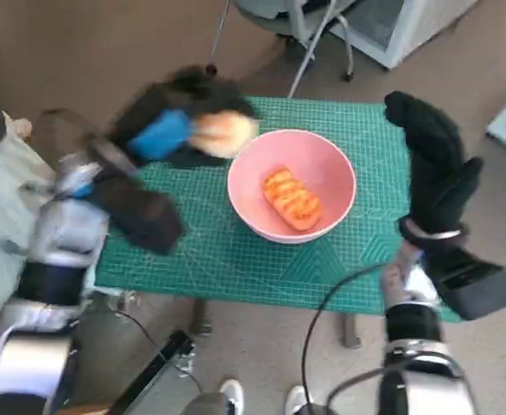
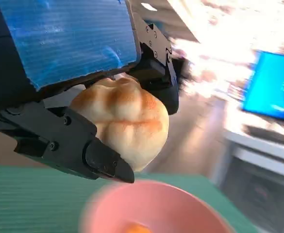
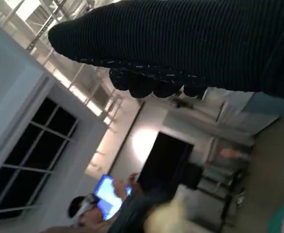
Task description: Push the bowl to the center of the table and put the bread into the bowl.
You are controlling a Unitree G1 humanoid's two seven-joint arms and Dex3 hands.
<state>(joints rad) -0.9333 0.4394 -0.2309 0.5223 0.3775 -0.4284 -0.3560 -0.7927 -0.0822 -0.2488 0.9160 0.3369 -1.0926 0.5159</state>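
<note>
We count: one pink bowl; two breads, one orange-glazed loaf inside it, one pale bun held aloft; one green cutting mat; two hands, left and right.

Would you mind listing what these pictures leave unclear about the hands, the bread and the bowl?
- Left hand: motion-blurred in the head view, so its grip on the bread roll only reads in the left wrist view.
- Pink bowl: blurred and cut by the left wrist picture's edge.
- Right hand: seen from behind; whether it is open is unclear.
</note>
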